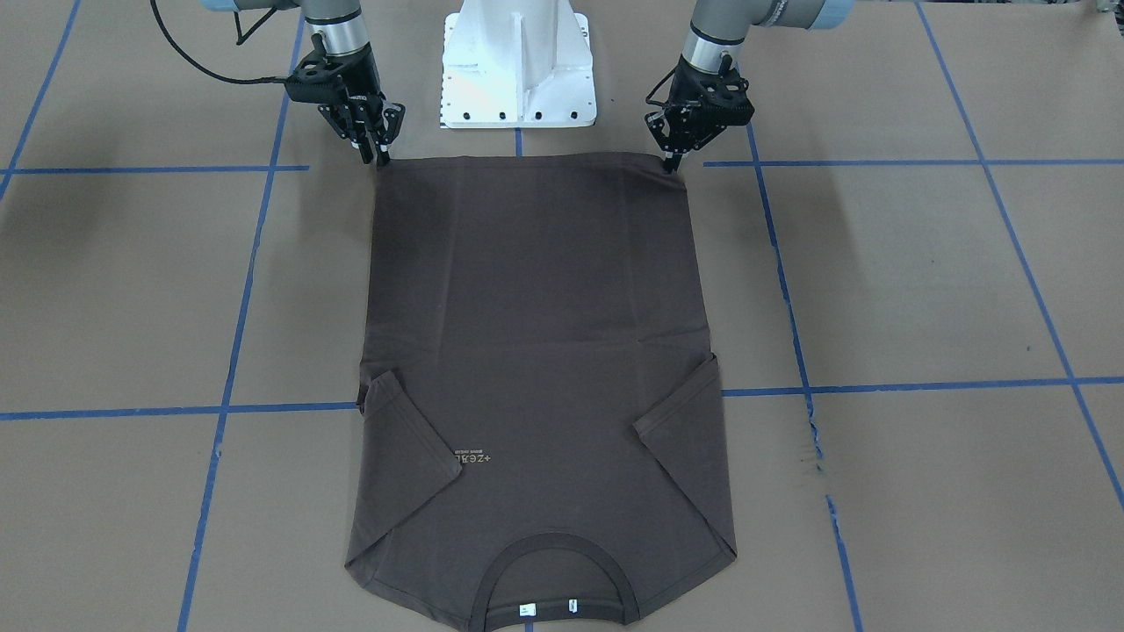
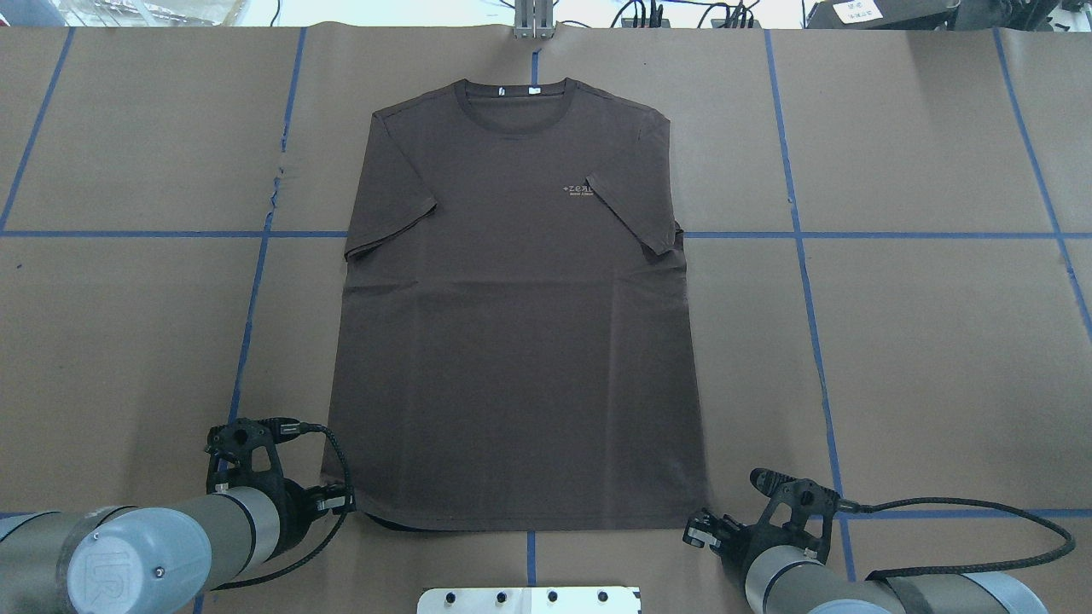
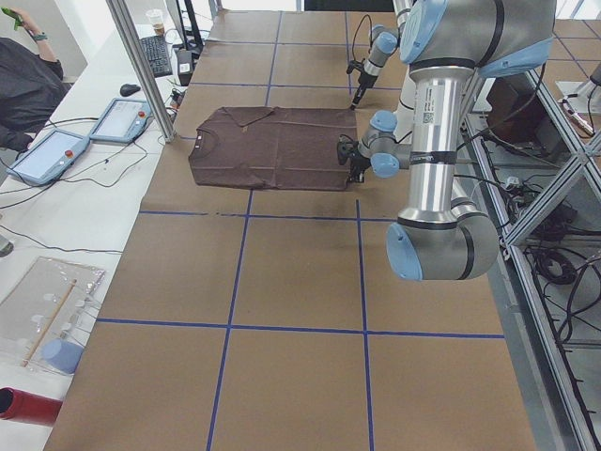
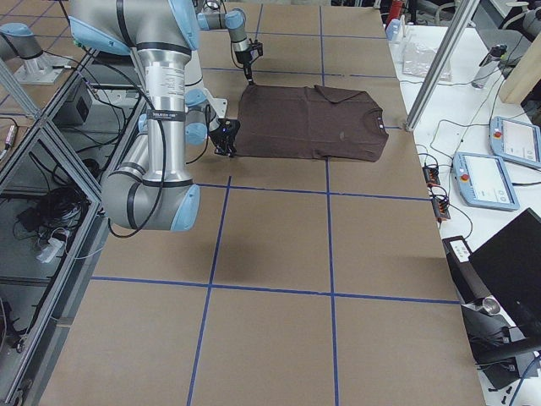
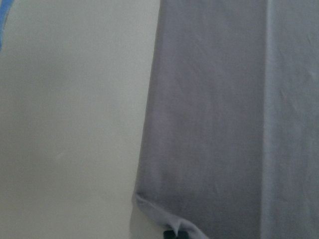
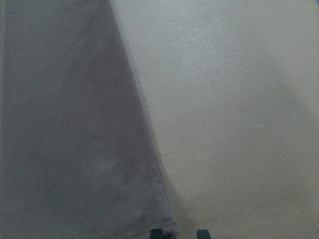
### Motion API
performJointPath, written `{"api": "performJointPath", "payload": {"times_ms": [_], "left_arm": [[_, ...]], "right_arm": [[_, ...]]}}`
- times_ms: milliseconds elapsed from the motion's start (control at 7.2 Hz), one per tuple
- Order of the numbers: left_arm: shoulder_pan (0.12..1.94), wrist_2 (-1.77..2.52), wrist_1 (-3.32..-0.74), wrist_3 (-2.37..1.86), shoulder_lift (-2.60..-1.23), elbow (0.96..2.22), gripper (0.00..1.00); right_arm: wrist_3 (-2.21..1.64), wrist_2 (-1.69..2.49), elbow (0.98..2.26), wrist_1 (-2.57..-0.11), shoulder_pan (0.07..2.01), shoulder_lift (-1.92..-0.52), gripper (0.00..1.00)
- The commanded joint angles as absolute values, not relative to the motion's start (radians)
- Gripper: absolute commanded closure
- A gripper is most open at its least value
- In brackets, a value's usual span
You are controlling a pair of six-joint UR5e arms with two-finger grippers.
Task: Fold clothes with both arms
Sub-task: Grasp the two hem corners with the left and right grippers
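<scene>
Dark brown T-shirt, spread flat and front up on the brown surface, straight out in front of the white pedestal base. Lies with the hem nearest the pedestal base and the ribbed collar farthest from it, 2 small white tags inside the neck. Both short sleeves angled in over the body; pale logo just beside the sleeve on the pedestal base's right.

Left hand down at the hem corner to the pedestal base's left, touching the cloth. Corner puckered against 1 dark fingertip; hand clenched on the cloth.

Right hand at the hem corner to the pedestal base's right, released: 2 fingertips apart, cloth edge at 1, the other over bare surface.

Blue tape lines across the surface.
</scene>
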State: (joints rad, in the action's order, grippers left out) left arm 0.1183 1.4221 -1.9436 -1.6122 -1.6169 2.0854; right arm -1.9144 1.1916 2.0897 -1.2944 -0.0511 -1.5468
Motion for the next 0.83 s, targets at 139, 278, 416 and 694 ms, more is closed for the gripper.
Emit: {"api": "performJointPath", "payload": {"times_ms": [139,278,416,694], "left_arm": [[0.120,1.422,-1.944,-1.612,-1.617,2.085,1.00],[0.120,1.422,-1.944,-1.612,-1.617,2.086,1.00],[0.120,1.422,-1.944,-1.612,-1.617,2.086,1.00],[0.120,1.422,-1.944,-1.612,-1.615,2.086,1.00]], "right_arm": [[-1.914,1.190,2.083,-1.293,-0.055,-1.546,0.64],[-1.914,1.189,2.083,-1.293,-0.058,-1.545,0.71],[-1.914,1.189,2.082,-1.293,-0.058,-1.531,0.83],[-1.914,1.189,2.074,-1.293,-0.061,-1.522,1.00]]}}
